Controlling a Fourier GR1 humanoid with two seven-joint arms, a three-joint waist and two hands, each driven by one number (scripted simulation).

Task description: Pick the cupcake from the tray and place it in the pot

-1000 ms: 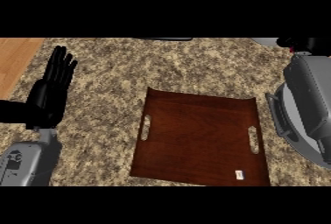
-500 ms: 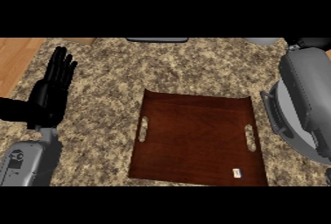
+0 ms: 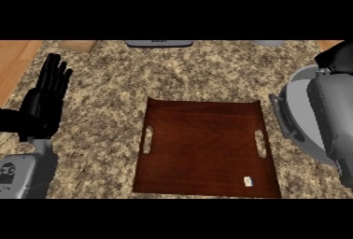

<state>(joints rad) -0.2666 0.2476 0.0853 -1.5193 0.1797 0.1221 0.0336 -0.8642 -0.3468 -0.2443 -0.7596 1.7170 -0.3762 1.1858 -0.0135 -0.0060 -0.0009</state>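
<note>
Head view looks steeply down on a speckled stone counter [image 3: 103,74] with a dark wooden tray [image 3: 203,149] lying flat in the middle of the frame. Its long axis runs from the top of the frame to the bottom, with a slot handle on the left side and another on the right. A small pale tag sits near its lower right corner. No cupcake can be made out on the tray or anywhere else on the counter. At the right edge a grey pot [image 3: 298,123] is largely covered by the right forearm [image 3: 334,126], so only its curved rim, a side handle and part of its inside show. The right hand [image 3: 338,58] is a dark shape cut off at the upper right edge; I cannot tell how its fingers stand. The left hand [image 3: 45,100] rests at the left edge, fingers straight and released, pointing toward the top of the frame, holding nothing. Bare counter lies between that hand and the tray, and more above the tray. Two grey objects are cut off at the top edge.
</note>
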